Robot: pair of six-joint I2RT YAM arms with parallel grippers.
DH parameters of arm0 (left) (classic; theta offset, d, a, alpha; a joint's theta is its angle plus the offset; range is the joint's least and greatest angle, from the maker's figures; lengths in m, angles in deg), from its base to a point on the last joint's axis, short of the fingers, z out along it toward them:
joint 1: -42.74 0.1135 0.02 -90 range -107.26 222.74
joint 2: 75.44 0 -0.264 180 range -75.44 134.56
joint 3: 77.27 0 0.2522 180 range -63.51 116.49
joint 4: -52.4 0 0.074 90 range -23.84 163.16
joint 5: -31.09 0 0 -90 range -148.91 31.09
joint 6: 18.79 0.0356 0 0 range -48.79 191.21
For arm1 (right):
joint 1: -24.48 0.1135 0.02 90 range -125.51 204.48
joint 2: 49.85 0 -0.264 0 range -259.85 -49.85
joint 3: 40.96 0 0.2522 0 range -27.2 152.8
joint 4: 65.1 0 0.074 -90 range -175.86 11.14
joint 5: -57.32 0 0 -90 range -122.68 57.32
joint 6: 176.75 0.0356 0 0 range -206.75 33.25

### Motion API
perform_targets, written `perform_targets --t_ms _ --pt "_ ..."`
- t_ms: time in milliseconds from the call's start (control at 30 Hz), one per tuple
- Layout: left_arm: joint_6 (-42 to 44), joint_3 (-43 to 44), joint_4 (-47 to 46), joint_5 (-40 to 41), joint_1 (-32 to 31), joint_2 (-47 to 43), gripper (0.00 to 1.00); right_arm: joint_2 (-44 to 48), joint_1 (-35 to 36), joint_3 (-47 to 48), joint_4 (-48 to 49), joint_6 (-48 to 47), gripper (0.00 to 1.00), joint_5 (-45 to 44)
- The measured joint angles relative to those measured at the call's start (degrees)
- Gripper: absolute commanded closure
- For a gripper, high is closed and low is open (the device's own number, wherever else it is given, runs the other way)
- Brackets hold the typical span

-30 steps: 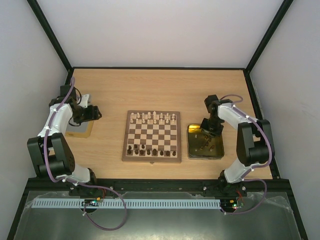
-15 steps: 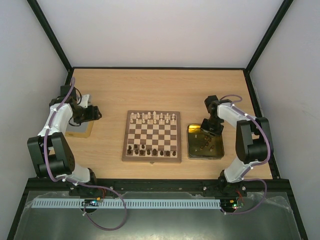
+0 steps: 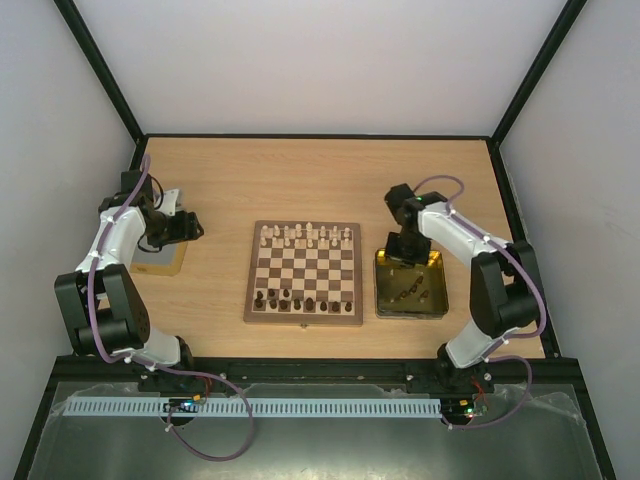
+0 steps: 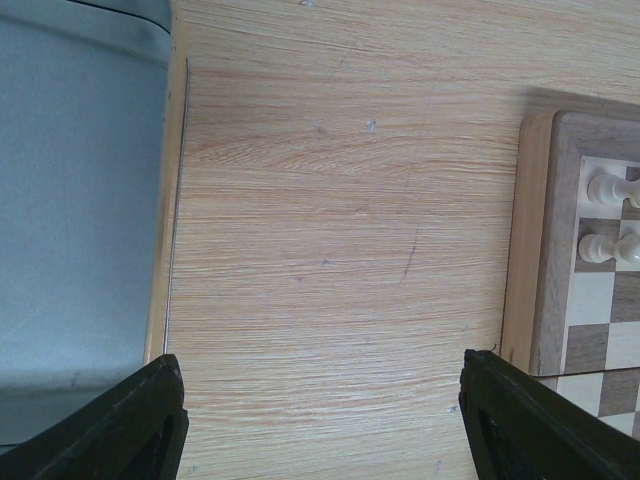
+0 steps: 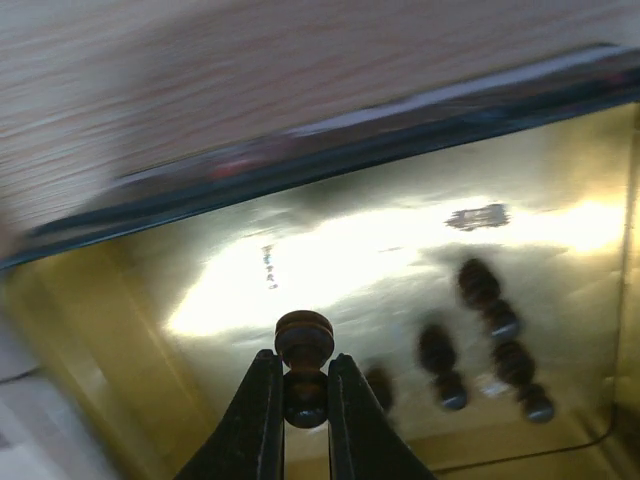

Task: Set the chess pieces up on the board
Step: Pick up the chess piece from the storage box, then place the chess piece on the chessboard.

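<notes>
The board (image 3: 304, 321) lies mid-table, with cream chess pieces (image 3: 305, 236) along its far rows and dark ones (image 3: 298, 298) along its near rows. My right gripper (image 3: 403, 251) hangs over the far left corner of the gold tray (image 3: 428, 303). In the right wrist view this gripper (image 5: 303, 358) is shut on a dark chess piece (image 5: 304, 342), lifted off the tray floor (image 5: 330, 250). Several dark pieces (image 5: 480, 285) lie loose in the tray. My left gripper (image 3: 194, 228) is open over bare table left of the board, its fingers (image 4: 150, 420) wide apart and empty.
A grey-topped wooden block (image 3: 160, 258) sits under the left arm, seen as a grey surface (image 4: 80, 200) in the left wrist view. The board's left border (image 4: 535, 250) and two cream pieces (image 4: 598, 248) show at that view's right edge.
My right gripper has shut on a dark piece and moved left and away, from the tray's middle to its far left corner. The left arm has not moved.
</notes>
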Motion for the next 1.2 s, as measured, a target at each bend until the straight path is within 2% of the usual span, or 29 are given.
perform_targets --t_ms 267,433,567,900,1200 --pt "0.0 0.0 0.0 0.0 0.0 0.0 0.25 -2.1 17.9 17.2 -6.5 3.7 0.95 -2.3" --pt "0.0 0.0 0.0 -0.1 0.0 0.1 0.25 -9.1 27.6 26.9 -9.2 5.3 0.95 -2.1" --pt "0.0 0.0 0.0 -0.2 0.0 0.1 0.25 -16.0 32.7 31.9 -10.2 5.6 0.95 -1.5" --pt "0.0 0.0 0.0 -0.2 0.0 0.1 0.25 -24.6 37.2 36.3 -10.3 5.6 0.95 1.1" --pt "0.0 0.0 0.0 -0.2 0.0 0.1 0.25 -25.8 38.6 36.5 -10.1 5.6 0.94 2.4"
